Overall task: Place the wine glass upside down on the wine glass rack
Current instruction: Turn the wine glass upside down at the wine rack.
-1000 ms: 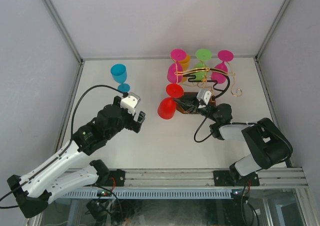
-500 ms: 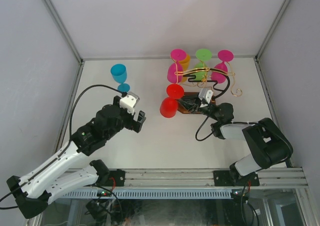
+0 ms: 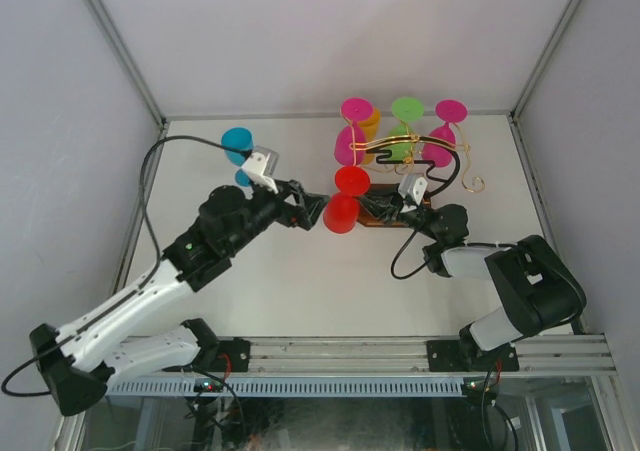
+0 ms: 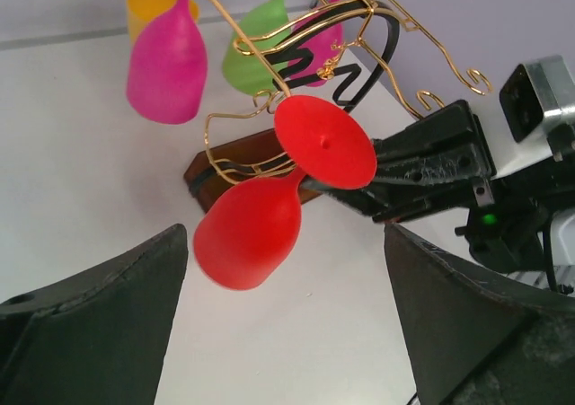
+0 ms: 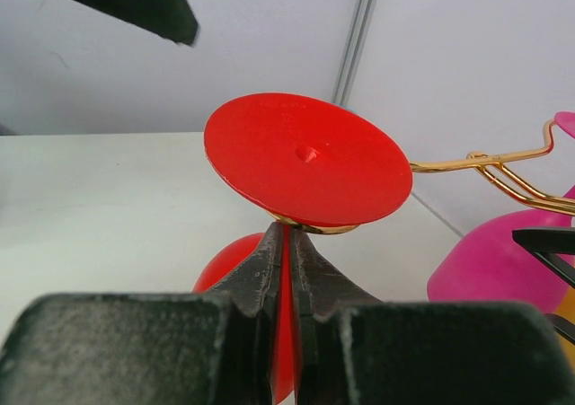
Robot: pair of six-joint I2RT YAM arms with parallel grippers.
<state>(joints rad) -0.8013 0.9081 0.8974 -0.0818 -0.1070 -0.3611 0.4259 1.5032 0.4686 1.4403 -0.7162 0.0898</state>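
Gripping the thin stem of the red plastic wine glass (image 4: 247, 239), the right gripper (image 5: 287, 243) has its black jaws pressed almost together, with only the red stem showing in the slit between them. The glass is upside down and tilted: its round foot is uppermost and its bowl hangs lower, leaning toward the left side of the white worktop (image 3: 300, 291) and clear of its surface. It sits at the near left corner of the gold wire wine glass rack with a black central loop and dark brown wooden base (image 4: 235, 161), which stands near the far edge of the worktop, right of the middle. In the right wrist view a gold wire shows just under the rim of the foot. Whether the stem lies inside a rack arm or only beside it cannot be told.

The left gripper (image 3: 308, 212) reaches in from the left side, with its jaws spread wide and nothing between them. In the left wrist view its dark fingers (image 4: 99, 324) stand on either side of the red bowl and apart from it.

Two pink wine glasses (image 3: 350, 143), a green wine glass (image 3: 402, 141) and an orange one (image 4: 154, 1) hang upside down on the far side of the rack. A blue wine glass (image 3: 235, 141) stands toward the far left corner of the worktop, partly hidden by the left arm's wrist.
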